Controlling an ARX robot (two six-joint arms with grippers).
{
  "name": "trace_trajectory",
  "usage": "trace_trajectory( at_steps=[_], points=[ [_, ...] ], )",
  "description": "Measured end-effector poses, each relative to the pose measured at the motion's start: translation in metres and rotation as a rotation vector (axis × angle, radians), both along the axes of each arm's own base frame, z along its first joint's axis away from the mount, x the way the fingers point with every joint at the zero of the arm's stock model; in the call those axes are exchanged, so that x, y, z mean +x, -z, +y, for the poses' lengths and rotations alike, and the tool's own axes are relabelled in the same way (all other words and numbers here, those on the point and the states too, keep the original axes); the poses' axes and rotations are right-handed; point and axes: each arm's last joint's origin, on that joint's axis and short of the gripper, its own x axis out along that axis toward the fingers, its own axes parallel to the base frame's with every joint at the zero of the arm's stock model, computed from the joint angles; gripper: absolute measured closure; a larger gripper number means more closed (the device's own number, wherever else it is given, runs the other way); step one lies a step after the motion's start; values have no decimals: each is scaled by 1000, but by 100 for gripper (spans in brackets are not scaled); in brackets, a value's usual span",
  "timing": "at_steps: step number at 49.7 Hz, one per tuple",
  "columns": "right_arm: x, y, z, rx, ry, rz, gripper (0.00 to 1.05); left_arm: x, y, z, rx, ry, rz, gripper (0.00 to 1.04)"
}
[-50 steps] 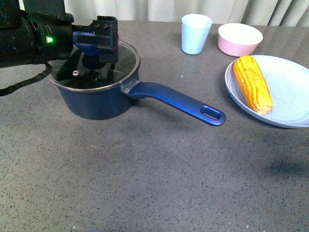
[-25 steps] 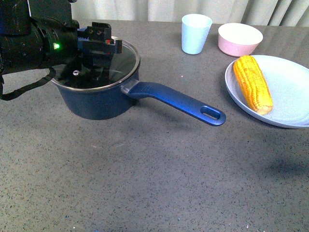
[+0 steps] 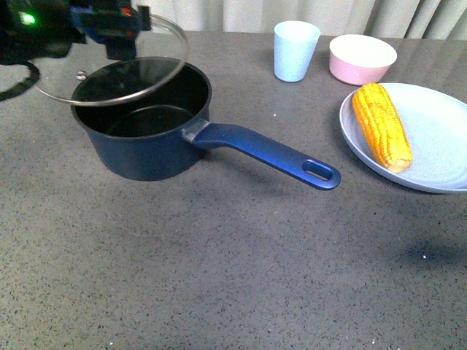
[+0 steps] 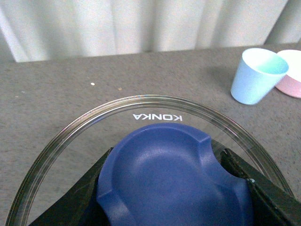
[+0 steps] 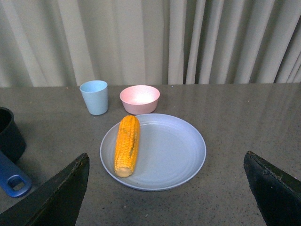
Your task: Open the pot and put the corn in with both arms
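The dark blue pot (image 3: 149, 146) stands open at the left of the table, its black inside showing and its long handle (image 3: 270, 154) pointing right. My left gripper (image 3: 109, 25) is shut on the blue knob (image 4: 174, 179) of the glass pot lid (image 3: 109, 73), holding it tilted above the pot's back-left rim. The corn (image 3: 381, 125) lies on a pale blue plate (image 3: 438, 157) at the right. In the right wrist view my right gripper (image 5: 165, 155) is open above the near side of the plate (image 5: 174, 150), with the corn (image 5: 127, 145) ahead of it; this gripper is out of the front view.
A light blue cup (image 3: 296, 49) and a pink bowl (image 3: 363, 58) stand at the back behind the plate. Curtains hang behind the table. The pot handle's end (image 5: 11, 176) shows beside the plate in the right wrist view.
The lid has come off the pot, rising and moving left in my left gripper. The pot now stands open. Corn and plate have not moved.
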Motion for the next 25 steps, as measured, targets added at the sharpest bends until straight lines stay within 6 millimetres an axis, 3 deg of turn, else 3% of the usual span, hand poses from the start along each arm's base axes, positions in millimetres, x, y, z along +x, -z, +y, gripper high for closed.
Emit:
trace_trajectory(
  at_steps=[12, 20, 25],
  points=[
    [0, 0, 0, 0, 0, 0, 9, -10, -3, 66, 2, -199, -44, 46],
    [0, 0, 0, 0, 0, 0, 9, -9, 13, 116, 12, -368, -44, 46],
    [0, 0, 0, 0, 0, 0, 9, -9, 28, 129, 17, -422, -16, 46]
  ],
)
